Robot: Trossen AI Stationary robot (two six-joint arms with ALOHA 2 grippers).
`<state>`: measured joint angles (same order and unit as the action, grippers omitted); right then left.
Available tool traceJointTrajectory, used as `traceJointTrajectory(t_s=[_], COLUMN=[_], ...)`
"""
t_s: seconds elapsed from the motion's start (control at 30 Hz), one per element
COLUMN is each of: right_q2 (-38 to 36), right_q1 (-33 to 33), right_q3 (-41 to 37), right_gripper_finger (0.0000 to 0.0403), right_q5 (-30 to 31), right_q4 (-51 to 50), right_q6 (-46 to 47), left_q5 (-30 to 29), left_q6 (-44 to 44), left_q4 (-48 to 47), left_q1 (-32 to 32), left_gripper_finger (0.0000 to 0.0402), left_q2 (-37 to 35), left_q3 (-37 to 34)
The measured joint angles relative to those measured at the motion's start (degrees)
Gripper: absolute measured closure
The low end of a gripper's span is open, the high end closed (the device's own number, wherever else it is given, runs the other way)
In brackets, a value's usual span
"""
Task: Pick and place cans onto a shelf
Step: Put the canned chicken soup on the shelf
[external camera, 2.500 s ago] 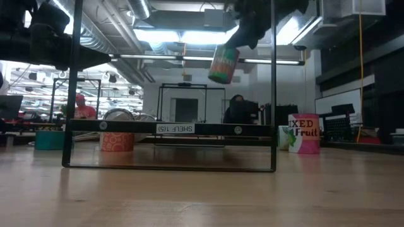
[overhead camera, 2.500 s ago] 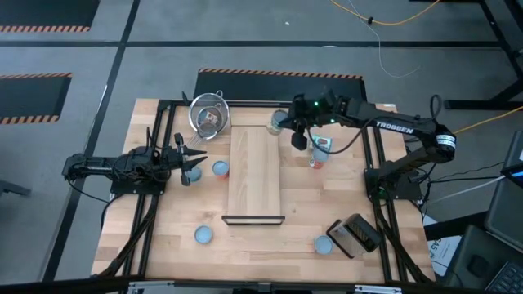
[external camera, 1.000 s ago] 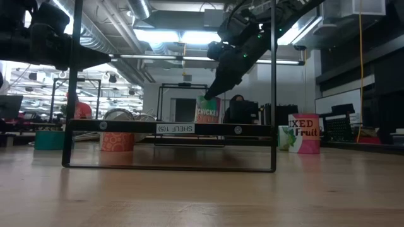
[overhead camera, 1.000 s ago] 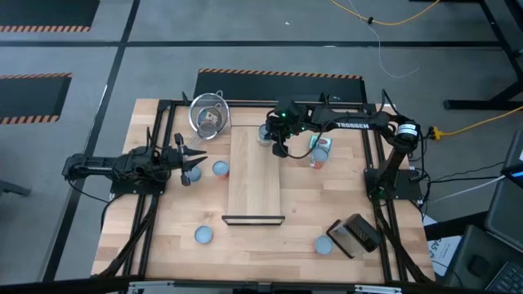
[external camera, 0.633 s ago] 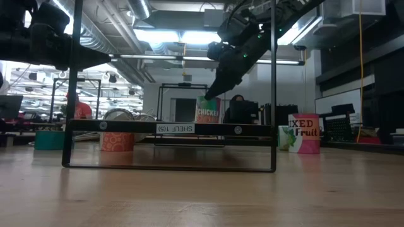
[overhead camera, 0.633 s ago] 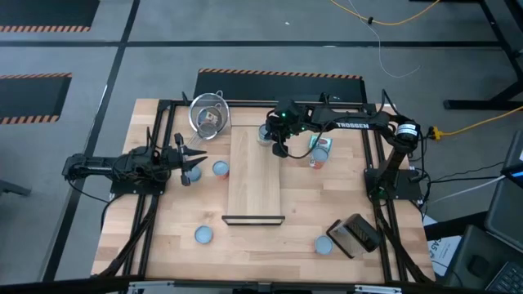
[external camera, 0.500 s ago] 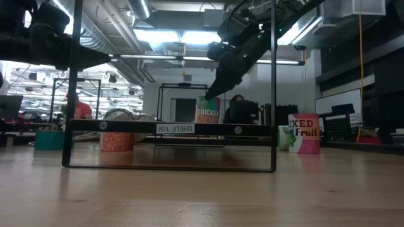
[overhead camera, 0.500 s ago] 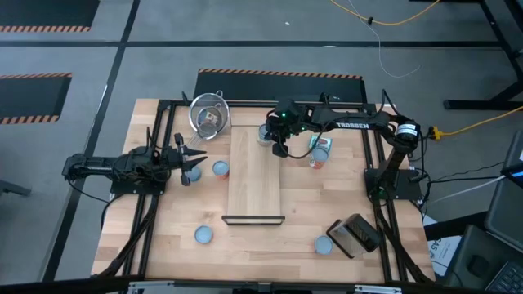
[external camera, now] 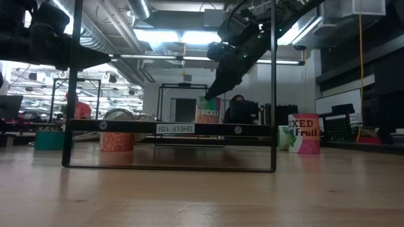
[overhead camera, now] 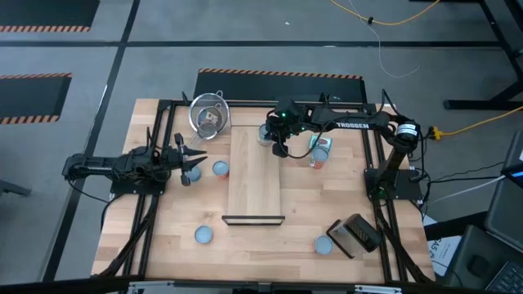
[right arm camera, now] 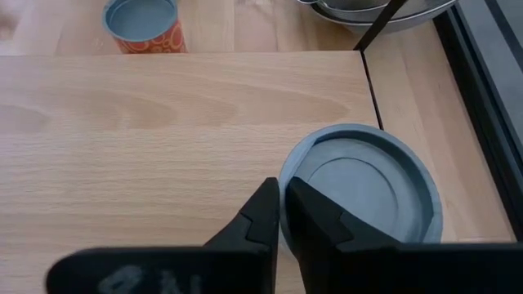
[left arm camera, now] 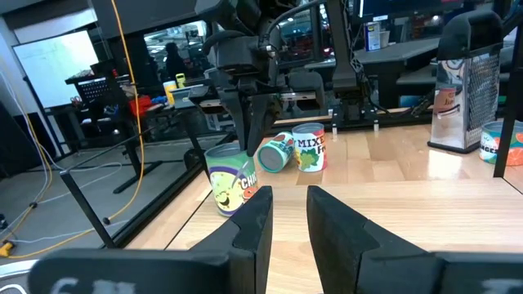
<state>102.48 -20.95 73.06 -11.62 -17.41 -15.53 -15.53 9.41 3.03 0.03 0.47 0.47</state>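
The right gripper point(overhead camera: 276, 144) was at the top centre of the high view, its fingers pressed on the rim of a can point(right arm camera: 360, 193) set down at the far right corner of the shelf point(overhead camera: 255, 175) (the placing step, apparently). The next move would call for spreading the fingers and lifting clear. The left gripper point(overhead camera: 194, 160), spread and empty, waited at mid-left beside another can point(overhead camera: 220, 169).

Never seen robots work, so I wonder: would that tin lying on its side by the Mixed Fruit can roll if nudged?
Probably: the tipped can lies on its round side, so a nudge could roll it. The Mixed Fruit can touching it may block one direction. It looks rigid, unlikely to dent.
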Motion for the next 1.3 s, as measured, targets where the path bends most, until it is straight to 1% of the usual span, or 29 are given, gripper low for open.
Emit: traceJointTrajectory(t_s=[0.13, 0.37, 0.53, 1.3], right_q2=[0.0, 0.0, 0.0, 0.0], right_q1=[0.0, 0.0, 0.0, 0.0], right_q3=[0.0, 0.0, 0.0, 0.0], right_gripper_finger=[0.0357, 0.0298, 0.0275, 0.0271], right_q5=[0.0, 0.0, 0.0, 0.0], right_q4=[-0.1, -0.1, -0.1, 0.0], right_q6=[0.0, 0.0, 0.0, 0.0], left_q5=[0.0, 0.0, 0.0, 0.0], left_q6=[0.0, 0.0, 0.0, 0.0], left_q4=[0.0, 0.0, 0.0, 0.0], left_q1=[0.0, 0.0, 0.0, 0.0], left_gripper_finger=[0.033, 0.033, 0.033, 0.033], left_q2=[0.0, 0.0, 0.0, 0.0], left_q3=[0.0, 0.0, 0.0, 0.0])
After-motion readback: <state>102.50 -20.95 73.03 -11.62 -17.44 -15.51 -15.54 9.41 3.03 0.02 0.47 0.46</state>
